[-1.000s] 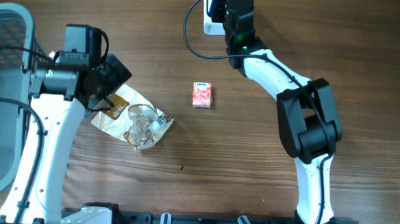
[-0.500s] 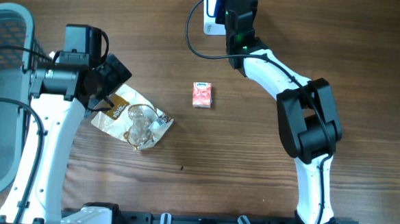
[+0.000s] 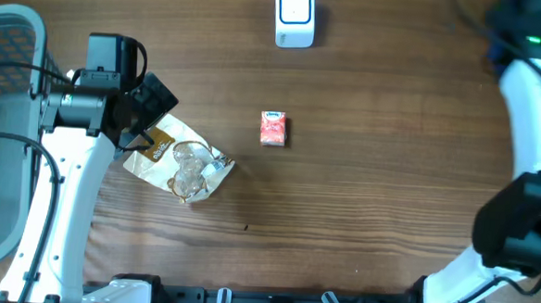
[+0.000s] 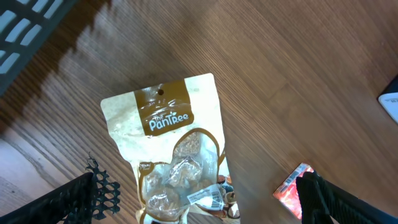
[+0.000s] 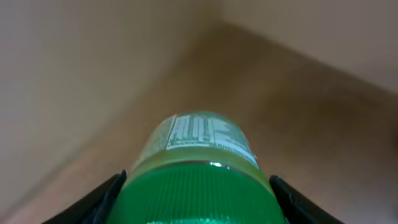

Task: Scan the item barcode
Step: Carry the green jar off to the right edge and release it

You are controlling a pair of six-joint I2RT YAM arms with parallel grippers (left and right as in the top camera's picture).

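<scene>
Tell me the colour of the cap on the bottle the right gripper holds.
Green, finely ridged cap on the bottle; right wrist view shows it best.

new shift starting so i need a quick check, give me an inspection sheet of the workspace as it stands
surface: wooden table, no spills seen
job's things: white scanner at the far edge; green bottle in the right gripper, label in view
clutter: snack bag and small pink box, lying flat and apart
grippers: left gripper open above the snack bag; right gripper closed on the green bottle, off to the right
cables: black cable along the left arm
surroundings: grey basket at the table's left
</scene>
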